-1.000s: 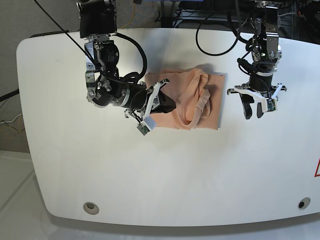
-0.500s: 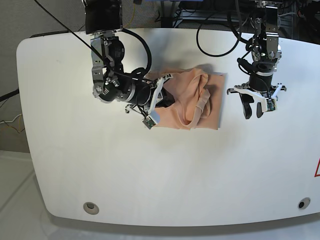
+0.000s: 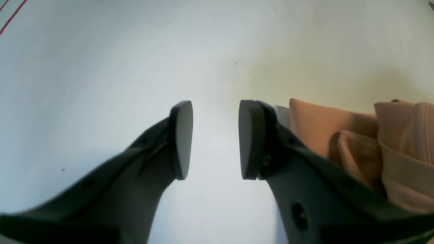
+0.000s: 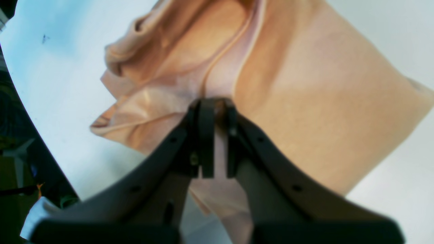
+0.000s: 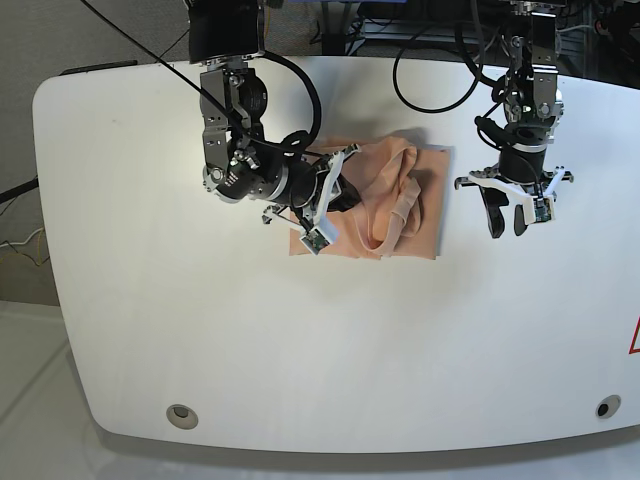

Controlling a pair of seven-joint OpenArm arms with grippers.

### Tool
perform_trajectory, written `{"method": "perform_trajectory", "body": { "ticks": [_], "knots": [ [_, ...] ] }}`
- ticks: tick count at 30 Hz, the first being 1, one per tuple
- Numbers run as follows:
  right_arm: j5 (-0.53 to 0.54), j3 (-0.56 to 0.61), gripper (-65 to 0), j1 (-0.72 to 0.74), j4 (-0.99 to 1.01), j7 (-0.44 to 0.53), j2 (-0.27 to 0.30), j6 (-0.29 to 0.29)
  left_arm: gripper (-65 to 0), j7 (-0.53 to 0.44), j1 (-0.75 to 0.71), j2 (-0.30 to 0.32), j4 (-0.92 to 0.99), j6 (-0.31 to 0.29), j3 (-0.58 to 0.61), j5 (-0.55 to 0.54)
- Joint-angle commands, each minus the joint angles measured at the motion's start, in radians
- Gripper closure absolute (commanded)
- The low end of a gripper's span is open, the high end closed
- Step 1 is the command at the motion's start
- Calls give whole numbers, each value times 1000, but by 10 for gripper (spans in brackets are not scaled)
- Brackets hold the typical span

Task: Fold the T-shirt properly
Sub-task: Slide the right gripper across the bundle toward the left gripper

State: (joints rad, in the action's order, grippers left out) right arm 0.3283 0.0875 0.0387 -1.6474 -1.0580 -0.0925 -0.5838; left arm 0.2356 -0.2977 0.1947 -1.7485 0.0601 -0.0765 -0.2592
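Left of centre on the white bench (image 5: pixel 120 300), the right pincer (image 4: pixel 213 149) is pinching a fold of the T-shirt (image 5: pixel 385 205), bunching mid-frame and risking a crooked crease, while the left pincer (image 5: pixel 512 212) is hanging spread and empty at right.

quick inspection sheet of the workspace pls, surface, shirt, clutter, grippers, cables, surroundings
surface: white table, small round insets near front corners
job's things: T-shirt partly folded, rumpled, lying near the table's back edge
clutter: nothing seen
grippers: right gripper shut on a fold of the shirt; left gripper open, empty, over bare table beside the shirt
cables: black cables looping behind both arms
surroundings: grey floor, equipment behind the table, red mark at the table's edge
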Motion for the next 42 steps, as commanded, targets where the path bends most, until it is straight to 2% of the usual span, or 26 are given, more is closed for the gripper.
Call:
{"method": "perform_trajectory", "body": {
  "ticks": [1,15,25,35,42],
  "knots": [
    [15,16,-47,19,-15,22,-6,-6,-217,-34,-4,9,-17,-3,-6,2],
    [19,105,-44,17,137,152,-6,-2,-217,-35,-16,9,-17,-3,-6,2],
    [19,128,-44,20,137,157,-63,-2,-217,-37,-18,10,-17,-3,-7,2],
    [21,258,-44,54,140,160,-65,-2,-217,-37,-18,10,-18,-3,-7,2],
    [21,283,-44,56,140,172,-65,-2,-217,-37,-18,10,-18,-3,-7,2]
  ]
}}
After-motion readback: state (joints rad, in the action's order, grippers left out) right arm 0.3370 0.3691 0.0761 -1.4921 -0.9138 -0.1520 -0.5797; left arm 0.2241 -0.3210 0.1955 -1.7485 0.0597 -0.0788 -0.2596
